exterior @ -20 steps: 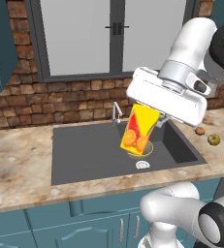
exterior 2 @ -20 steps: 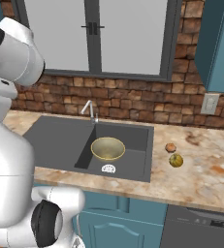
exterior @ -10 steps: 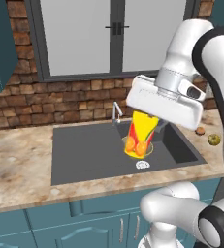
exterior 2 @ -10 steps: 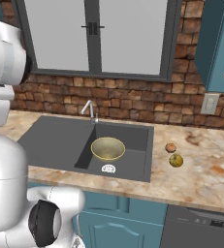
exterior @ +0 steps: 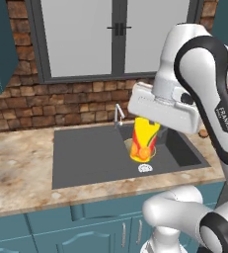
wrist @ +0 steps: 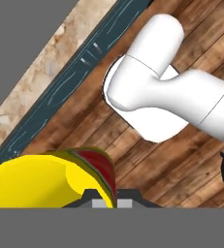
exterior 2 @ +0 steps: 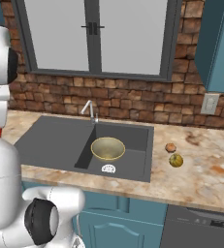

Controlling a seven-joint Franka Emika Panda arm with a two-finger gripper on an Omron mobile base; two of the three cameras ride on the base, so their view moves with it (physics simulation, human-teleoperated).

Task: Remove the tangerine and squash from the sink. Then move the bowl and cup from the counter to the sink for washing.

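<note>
Gripper (exterior: 146,129) clamped on yellow cup (exterior: 144,139), cup hanging short of sink (exterior: 81,153) basin and brass bowl (exterior 2: 107,148) near white drain (exterior 2: 108,168). Best practice judged: carry forward over sink, then lower, keep cup clear of faucet (exterior 2: 89,110), release only once low beside bowl. Tangerine (exterior 2: 170,147) and squash (exterior 2: 176,160) sat on worktop right of sink rim

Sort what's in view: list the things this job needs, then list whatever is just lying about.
Job:
cup, in the pincer short of the sink
bowl, in the basin
tangerine, on the counter right of the sink
squash, next to the tangerine

Lying about:
faucet
wall outlet
</note>
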